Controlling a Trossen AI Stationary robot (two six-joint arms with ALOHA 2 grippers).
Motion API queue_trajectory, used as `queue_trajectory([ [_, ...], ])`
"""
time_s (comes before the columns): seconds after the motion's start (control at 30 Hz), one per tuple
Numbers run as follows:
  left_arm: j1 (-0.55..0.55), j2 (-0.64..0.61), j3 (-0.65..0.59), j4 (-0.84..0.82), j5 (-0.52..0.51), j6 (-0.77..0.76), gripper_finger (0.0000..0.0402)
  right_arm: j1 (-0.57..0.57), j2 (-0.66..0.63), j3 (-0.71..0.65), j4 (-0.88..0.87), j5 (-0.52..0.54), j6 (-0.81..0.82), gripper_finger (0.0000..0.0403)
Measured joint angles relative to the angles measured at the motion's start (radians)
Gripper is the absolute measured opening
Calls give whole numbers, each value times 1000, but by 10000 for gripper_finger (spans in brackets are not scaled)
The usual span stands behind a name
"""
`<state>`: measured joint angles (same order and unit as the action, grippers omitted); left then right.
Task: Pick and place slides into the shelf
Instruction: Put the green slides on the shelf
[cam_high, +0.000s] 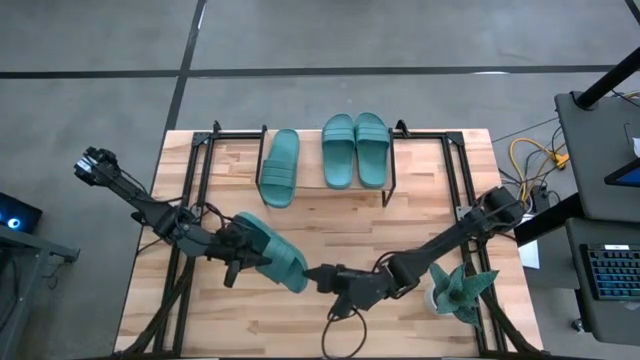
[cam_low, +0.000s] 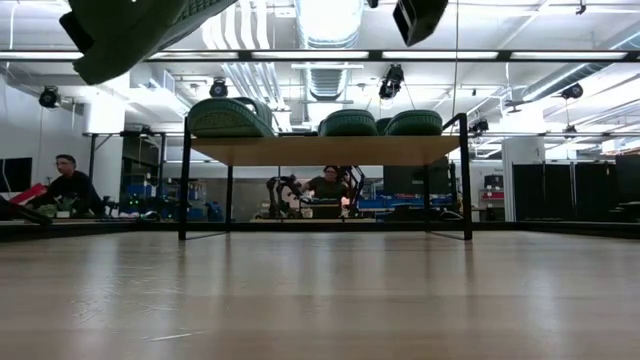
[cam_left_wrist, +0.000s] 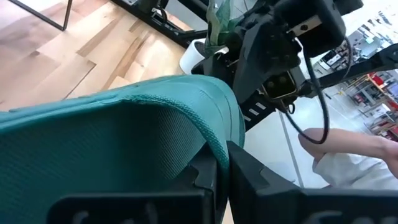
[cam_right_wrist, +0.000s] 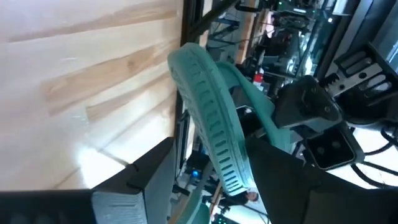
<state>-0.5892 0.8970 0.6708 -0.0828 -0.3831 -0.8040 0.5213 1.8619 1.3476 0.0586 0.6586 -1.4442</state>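
The bench (cam_high: 400, 215) is carrying the shelf (cam_high: 420, 145), whose light-wood top board is standing on thin black legs along the far side. Three slides are lying on that board: one (cam_high: 281, 167) angled toward the left, and a pair (cam_high: 354, 150) sitting side by side, just beside it to the right. In the low view they are showing as green humps on the board. The fourth slide (cam_high: 272, 251) is hanging in the air above the bench's near middle. The left gripper (cam_high: 238, 252) is holding it, jaws clenched on its edge. The right gripper (cam_high: 318, 277) is meeting the slide's other end, its jaws standing wide on either side of the ribbed sole; whether they are pressing it I cannot tell. A teal spiky plant (cam_high: 458, 288) is sitting near the right front corner.
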Motion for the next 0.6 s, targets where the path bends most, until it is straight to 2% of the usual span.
queue_trajectory([
  [0.6, 0, 4, 2, 60, 19, 57, 0, -27, 0, 21, 38, -67, 3, 191],
])
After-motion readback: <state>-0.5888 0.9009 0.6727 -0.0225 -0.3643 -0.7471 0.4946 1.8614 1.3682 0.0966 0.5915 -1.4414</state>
